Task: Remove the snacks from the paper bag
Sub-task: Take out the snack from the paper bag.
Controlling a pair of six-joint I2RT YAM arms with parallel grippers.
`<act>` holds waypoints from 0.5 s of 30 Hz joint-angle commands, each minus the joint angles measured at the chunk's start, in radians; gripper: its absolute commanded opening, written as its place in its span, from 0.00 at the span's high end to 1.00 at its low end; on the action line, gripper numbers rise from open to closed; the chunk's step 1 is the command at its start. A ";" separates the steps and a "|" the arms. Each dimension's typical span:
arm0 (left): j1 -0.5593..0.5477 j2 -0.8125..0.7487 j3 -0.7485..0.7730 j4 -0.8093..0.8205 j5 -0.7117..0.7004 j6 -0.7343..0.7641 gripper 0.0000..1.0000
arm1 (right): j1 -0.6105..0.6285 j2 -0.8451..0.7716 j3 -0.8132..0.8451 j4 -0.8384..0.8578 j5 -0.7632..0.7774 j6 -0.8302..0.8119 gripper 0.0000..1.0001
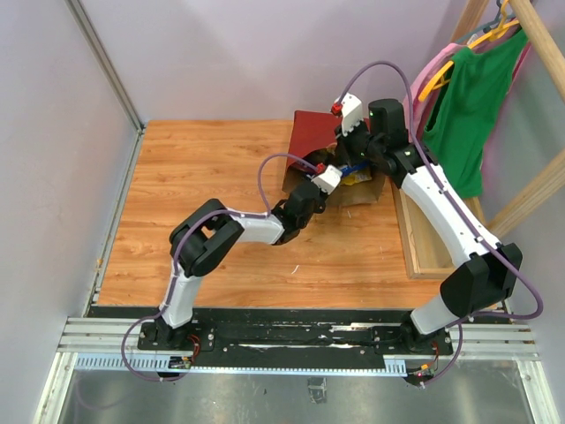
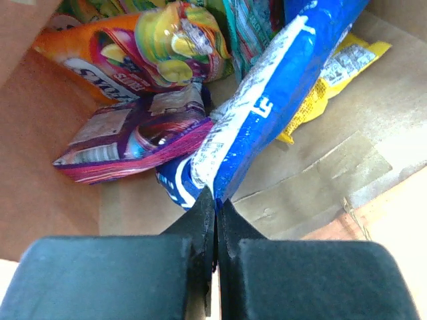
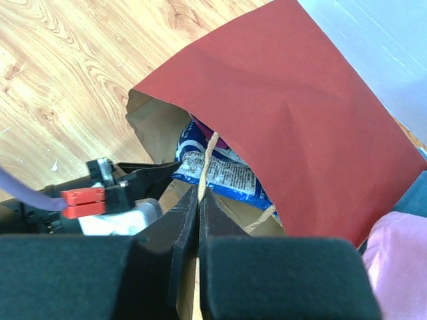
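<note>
Left claw [image 2: 215, 200] pinches one edge of the glossy blue snack bag [image 2: 267, 113] inside the red paper carrier bag [image 3: 287, 120]; right claw [image 3: 200, 200] grips its tan handle [image 3: 208, 157].

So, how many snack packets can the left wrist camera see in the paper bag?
At least 6 in the paper bag: blue bag in the left gripper, orange packet top left, purple packet below it, teal packet at top, yellow packet behind the blue, green packet behind the orange. More may be hidden.
</note>
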 commanded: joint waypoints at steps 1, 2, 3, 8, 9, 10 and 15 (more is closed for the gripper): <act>-0.009 -0.135 -0.047 0.069 0.015 0.002 1.00 | -0.017 -0.038 -0.017 0.054 -0.012 0.041 0.97; -0.010 -0.154 -0.054 0.070 0.007 0.000 1.00 | -0.016 -0.038 -0.020 0.060 -0.010 0.045 0.97; -0.010 -0.170 -0.059 0.072 0.001 -0.001 0.99 | -0.016 -0.037 -0.021 0.063 -0.008 0.050 0.97; -0.010 -0.258 -0.078 0.073 0.008 -0.005 0.99 | -0.019 -0.032 -0.020 0.074 0.016 0.065 0.96; -0.010 -0.268 -0.079 0.074 0.014 -0.007 0.99 | -0.020 -0.032 -0.020 0.075 0.022 0.069 0.96; -0.010 -0.286 -0.080 0.072 0.020 -0.008 0.99 | -0.020 -0.031 -0.020 0.076 0.029 0.071 0.95; -0.009 -0.291 -0.033 0.032 0.028 0.008 0.99 | -0.020 -0.026 -0.026 0.095 0.065 0.112 0.25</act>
